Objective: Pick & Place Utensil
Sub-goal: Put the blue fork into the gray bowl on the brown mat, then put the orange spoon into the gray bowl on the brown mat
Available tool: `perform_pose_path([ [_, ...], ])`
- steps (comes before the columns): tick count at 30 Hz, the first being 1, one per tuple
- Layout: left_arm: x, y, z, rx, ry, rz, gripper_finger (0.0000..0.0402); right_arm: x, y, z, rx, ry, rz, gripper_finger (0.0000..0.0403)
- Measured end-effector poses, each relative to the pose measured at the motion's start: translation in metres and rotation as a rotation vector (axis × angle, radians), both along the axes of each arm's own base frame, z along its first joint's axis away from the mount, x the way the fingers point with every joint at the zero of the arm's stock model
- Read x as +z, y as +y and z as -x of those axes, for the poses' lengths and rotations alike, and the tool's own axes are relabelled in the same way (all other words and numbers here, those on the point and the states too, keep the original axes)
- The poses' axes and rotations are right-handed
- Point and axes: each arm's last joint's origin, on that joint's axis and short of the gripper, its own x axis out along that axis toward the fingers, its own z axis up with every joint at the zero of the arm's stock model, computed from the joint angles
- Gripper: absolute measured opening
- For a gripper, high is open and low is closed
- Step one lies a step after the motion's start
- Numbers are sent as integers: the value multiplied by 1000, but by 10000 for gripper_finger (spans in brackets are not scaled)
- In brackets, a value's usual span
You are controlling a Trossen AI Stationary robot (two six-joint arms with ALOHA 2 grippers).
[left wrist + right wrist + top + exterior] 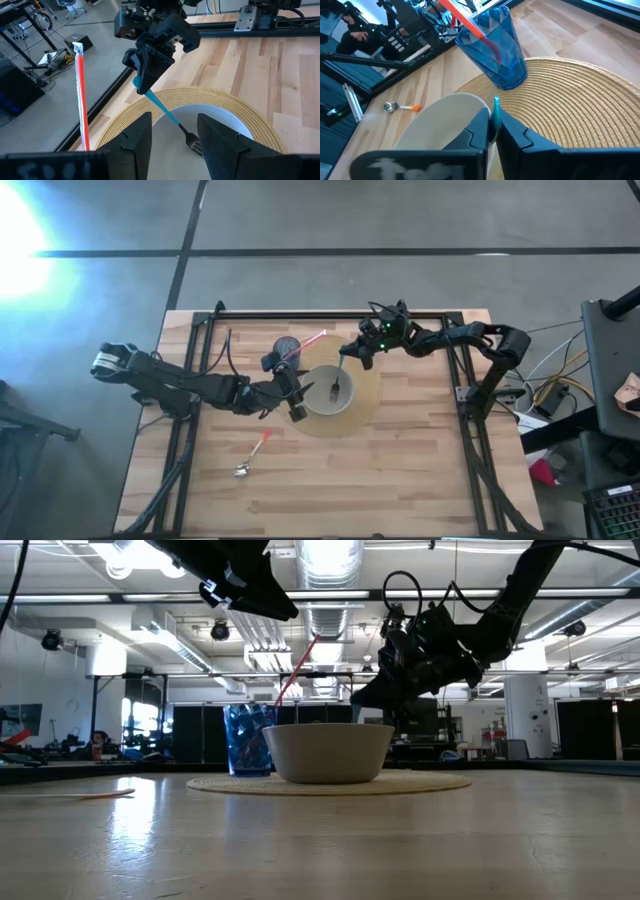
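Currently the fork (337, 386) is gripped by its blue handle in the right gripper (347, 356), whose fingers are clamped on the handle's upper end. The fork's tines are down inside the bowl (318, 402), while the handle slants up and away towards the right arm, so its long axis is tilted, not upright. The bowl is set on a round woven mat (366, 402), with a blue cup (496, 46) holding a red straw (310, 342) just beside it on the mat.

The left gripper (172, 142) is held over the bowl's near rim with its fingers spread and nothing between them; the fork is seen just ahead of it. A spoon (250, 458) with an orange handle lies well apart on the bare table (420, 470), nearer the left arm.

The fork appears already lowered to its place, so a release and a lift along the handle's slant is probably what remains.
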Motion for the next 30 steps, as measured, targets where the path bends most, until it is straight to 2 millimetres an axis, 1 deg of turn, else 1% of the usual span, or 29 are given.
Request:
perform_pose_path([
  [5, 0, 0, 0, 0, 0, 0, 152, -1, 0, 1, -3, 15, -5, 22],
  [9, 0, 0, 0, 0, 0, 0, 152, -4, 0, 1, -44, 50, -2, 29],
  [23, 0, 0, 0, 0, 0, 0, 152, -4, -1, 2, -47, 50, -2, 112],
  [30, 0, 0, 0, -8, 1, 4, 152, -1, -4, 5, -62, 44, -1, 144],
])
